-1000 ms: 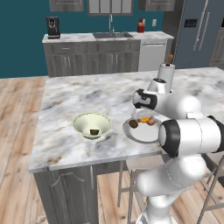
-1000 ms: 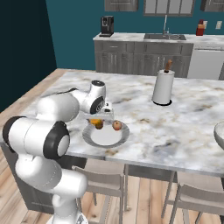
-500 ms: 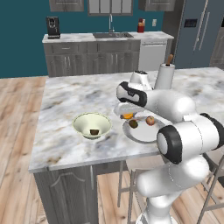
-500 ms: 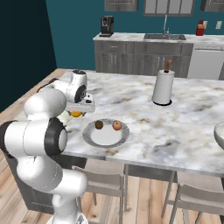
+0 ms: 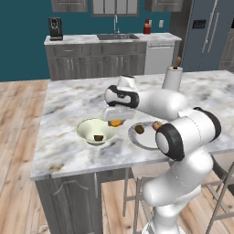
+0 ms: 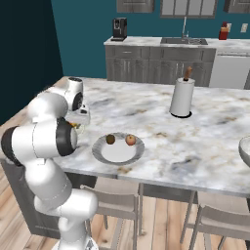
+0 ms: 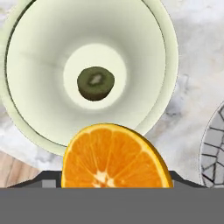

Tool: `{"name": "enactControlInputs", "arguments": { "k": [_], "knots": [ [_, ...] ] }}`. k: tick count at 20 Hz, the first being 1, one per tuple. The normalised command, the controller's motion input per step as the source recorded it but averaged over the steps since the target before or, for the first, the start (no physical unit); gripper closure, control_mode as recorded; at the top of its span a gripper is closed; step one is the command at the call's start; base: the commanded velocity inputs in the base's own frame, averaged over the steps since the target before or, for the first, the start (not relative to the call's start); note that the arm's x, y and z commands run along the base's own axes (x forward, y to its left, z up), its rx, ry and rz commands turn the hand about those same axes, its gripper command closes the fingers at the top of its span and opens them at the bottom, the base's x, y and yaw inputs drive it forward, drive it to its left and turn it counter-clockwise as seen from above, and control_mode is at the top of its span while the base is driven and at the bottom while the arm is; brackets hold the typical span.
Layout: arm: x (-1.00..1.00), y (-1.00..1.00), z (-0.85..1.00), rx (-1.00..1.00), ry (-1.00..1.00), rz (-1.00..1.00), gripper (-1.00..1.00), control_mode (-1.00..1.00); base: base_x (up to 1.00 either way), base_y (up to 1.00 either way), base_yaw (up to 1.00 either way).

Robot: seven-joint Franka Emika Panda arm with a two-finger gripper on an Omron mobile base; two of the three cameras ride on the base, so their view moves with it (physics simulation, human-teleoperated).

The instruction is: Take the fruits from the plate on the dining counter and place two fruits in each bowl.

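My gripper [image 5: 115, 120] is shut on the orange [image 5: 117, 123] and holds it just above the right rim of the pale cream-green bowl [image 5: 87, 129]. In the hand view the cut-faced orange [image 7: 114, 156] sits low in front, with the bowl [image 7: 144, 48] open beneath it. The brown oval fruit [image 7: 96, 82] lies at the bowl's bottom [image 5: 98, 137]. On the grey-rimmed plate [image 5: 147, 142] to the right rest the dark green fruit [image 5: 140, 130] and the apple [image 5: 156, 124]. From the right base view the plate [image 6: 117, 155] holds both, green fruit [image 6: 111, 139] and apple [image 6: 130, 140]. The grey speckled bowl [image 6: 244, 146] shows at the right edge.
A paper towel roll [image 5: 172, 77] stands upright on the marble dining counter [image 5: 68, 103] behind the plate. Stools [image 6: 114, 202] stand below the counter's near edge. A cabinet run with a sink [image 5: 114, 37] lines the back wall.
The arm has swung left from the plate with the orange in its fingers and now holds it over the cream-green bowl's rim. Two fruits stay on the plate.
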Motion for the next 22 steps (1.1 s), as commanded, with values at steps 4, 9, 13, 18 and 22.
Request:
{"name": "enactControlInputs", "arguments": {
  "k": [4, 9, 13, 18, 22],
  "knots": [
    [0.24, 0.19, -0.52, 0.0, 0.0, 0.0, 1.0, -1.0, 0.0, 0.0, 0.0],
    [0.32, 0.21, -0.37, 0.0, 0.0, 0.0, 1.0, -1.0, 0.0, 0.0, 0.0],
    [0.23, 0.11, -0.24, 0.0, 0.0, 0.0, 1.0, -1.0, 0.0, 0.0, 0.0],
    [0.17, 0.01, -0.24, 0.0, 0.0, 0.0, 1.0, -1.0, 0.0, 0.0, 0.0],
    [0.24, 0.0, -0.08, 0.0, 0.0, 0.0, -1.0, -1.0, 0.0, 0.0, 0.0]
  ]
}}
